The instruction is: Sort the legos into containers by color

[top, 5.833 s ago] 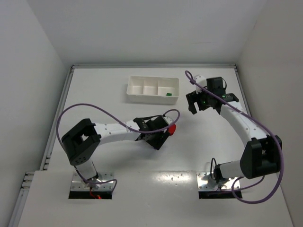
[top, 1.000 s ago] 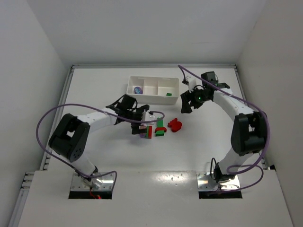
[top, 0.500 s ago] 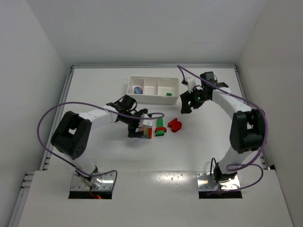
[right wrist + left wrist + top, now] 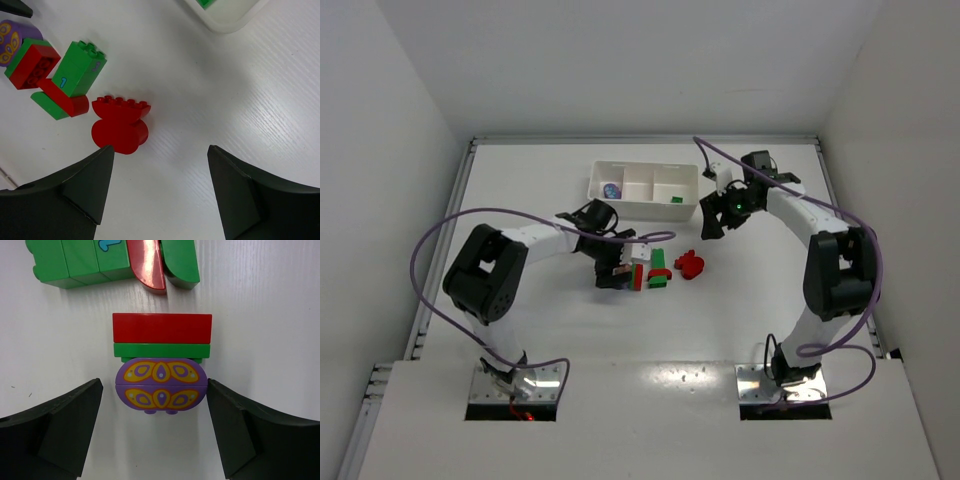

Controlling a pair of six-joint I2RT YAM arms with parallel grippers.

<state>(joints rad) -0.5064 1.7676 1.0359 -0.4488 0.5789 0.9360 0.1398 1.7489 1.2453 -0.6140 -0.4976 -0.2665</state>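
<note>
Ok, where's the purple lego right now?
In the left wrist view, the purple lego lies on the table between the left gripper's open jaws, touching a green plate and red brick.

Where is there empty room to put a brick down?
Bare table runs from the brick cluster down to the arm bases, and left of the tray out to the edge. The tray's middle compartment is bare too. Crowded: between tray and cluster, where the left gripper has its jaws round a stack and the right gripper hangs near the red brick.
</note>
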